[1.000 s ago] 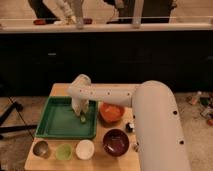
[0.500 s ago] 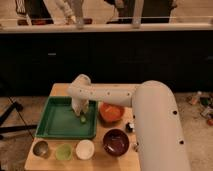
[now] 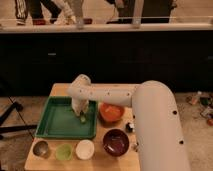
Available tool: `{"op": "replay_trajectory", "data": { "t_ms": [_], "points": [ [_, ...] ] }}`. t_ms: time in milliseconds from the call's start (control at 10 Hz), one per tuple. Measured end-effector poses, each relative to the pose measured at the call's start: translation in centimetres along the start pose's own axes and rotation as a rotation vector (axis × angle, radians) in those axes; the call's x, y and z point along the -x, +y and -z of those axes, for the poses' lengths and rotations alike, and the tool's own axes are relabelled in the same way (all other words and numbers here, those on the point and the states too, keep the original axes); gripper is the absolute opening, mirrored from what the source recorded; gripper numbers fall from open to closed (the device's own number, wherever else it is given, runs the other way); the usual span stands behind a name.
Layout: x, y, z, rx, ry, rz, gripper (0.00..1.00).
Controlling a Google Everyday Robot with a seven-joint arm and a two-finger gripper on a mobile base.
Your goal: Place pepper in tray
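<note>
My arm (image 3: 125,95) reaches in from the right, across the wooden table (image 3: 60,90), and bends down over the right half of the tray (image 3: 52,120). My gripper (image 3: 81,116) hangs low over the tray floor near its right rim. Whether my jaws are wide or narrow, I cannot tell; the wrist covers them.

The pepper (image 3: 83,119) shows as a small green shape at my gripper's tip, inside the tray, at or just above its floor. I cannot tell whether I hold it or it lies free.

Compared with the frames a second and half a second ago, I find no visible difference: arm, gripper and pepper stand in the same places.

Right of the tray sits an orange bowl (image 3: 111,112). Along the near edge stand a metal cup (image 3: 40,148), a light-green cup (image 3: 63,151), a white cup (image 3: 85,149) and a dark red bowl (image 3: 116,142).
</note>
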Motion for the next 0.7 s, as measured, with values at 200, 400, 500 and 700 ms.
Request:
{"op": "replay_trajectory", "data": {
  "t_ms": [200, 400, 500, 700],
  "points": [
    [-0.01, 0.01, 0.01, 0.000, 0.000, 0.000, 0.79],
    [0.00, 0.00, 0.00, 0.000, 0.000, 0.000, 0.80],
    [0.00, 0.00, 0.00, 0.000, 0.000, 0.000, 0.80],
    [0.00, 0.00, 0.00, 0.000, 0.000, 0.000, 0.80]
  ]
}}
